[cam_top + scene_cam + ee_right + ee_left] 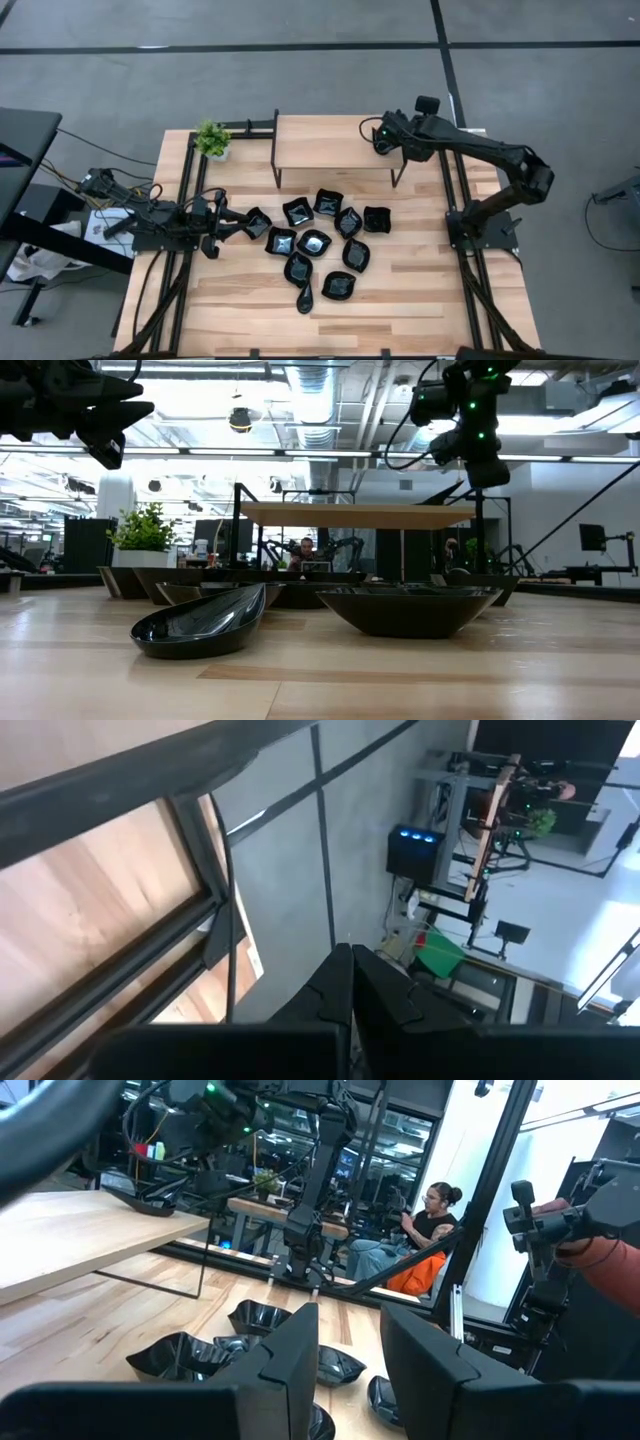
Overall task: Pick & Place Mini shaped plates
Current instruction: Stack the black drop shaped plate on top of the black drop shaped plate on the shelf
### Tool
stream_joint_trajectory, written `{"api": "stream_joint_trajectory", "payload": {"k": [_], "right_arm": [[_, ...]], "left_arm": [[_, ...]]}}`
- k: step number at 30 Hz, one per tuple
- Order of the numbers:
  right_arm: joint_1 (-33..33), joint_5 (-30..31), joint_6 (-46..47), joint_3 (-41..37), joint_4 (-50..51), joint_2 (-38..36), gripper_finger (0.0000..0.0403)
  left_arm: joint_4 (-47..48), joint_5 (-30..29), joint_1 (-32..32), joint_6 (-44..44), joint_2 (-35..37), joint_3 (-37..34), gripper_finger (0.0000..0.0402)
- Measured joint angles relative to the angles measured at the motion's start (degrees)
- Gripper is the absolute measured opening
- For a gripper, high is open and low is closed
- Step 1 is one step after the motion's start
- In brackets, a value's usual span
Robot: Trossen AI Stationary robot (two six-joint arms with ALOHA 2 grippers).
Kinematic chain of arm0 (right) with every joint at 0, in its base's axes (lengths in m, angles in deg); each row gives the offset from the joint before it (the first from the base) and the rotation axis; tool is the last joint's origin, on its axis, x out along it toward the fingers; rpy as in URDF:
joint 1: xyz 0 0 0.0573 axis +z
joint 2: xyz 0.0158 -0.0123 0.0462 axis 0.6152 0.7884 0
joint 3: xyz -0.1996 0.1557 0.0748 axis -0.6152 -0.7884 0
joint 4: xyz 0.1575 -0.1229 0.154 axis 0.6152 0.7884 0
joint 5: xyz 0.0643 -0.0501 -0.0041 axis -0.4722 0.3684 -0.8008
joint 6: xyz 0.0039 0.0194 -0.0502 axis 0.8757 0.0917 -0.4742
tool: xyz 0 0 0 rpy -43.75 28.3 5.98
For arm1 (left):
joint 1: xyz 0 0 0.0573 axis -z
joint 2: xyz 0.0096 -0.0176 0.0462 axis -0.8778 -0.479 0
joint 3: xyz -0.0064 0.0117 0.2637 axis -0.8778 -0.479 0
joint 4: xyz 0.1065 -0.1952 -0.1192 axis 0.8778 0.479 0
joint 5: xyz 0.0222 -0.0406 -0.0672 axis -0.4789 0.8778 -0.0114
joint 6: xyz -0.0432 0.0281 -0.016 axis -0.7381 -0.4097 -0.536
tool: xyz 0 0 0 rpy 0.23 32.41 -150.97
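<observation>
Item: mini shaped plates (318,243), glossy black, roughly a dozen, clustered on the light wooden table (420,290) just in front of the raised wooden shelf (335,142); one teardrop dish (304,298) lies farthest from the shelf, and the dish nearest the left arm (257,222) sits at the cluster's edge. Left gripper (232,224): held above the table, off the shelf's left front corner, close beside that edge dish; fingers (300,1355) parted with a clear gap, holding nothing. Right gripper (379,137): raised at the shelf's right end, fingers (335,985) pressed together, holding nothing. Small green potted plant (212,139): just left of the shelf, at the table's back corner. Seated person (425,1230): in the room beyond the table, left wrist view.
</observation>
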Motion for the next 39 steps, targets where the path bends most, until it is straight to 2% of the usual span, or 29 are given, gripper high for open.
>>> {"api": "stream_joint_trajectory", "payload": {"k": [15,27,39], "right_arm": [[-4.3,0.1,-7.2,0.0,-9.0,-0.5,0.0001],[-4.8,0.0,-11.8,0.0,-15.8,-0.5,0.0001],[-7.6,0.0,-13.8,0.0,-19.2,-0.5,0.0001]], "left_arm": [[-0.1,0.0,0.0,0.0,0.0,0.0,0.0112],[-0.1,0.0,0.0,0.0,0.0,0.0,0.0112],[-0.1,0.0,0.0,0.0,0.0,0.0,0.0112]]}}
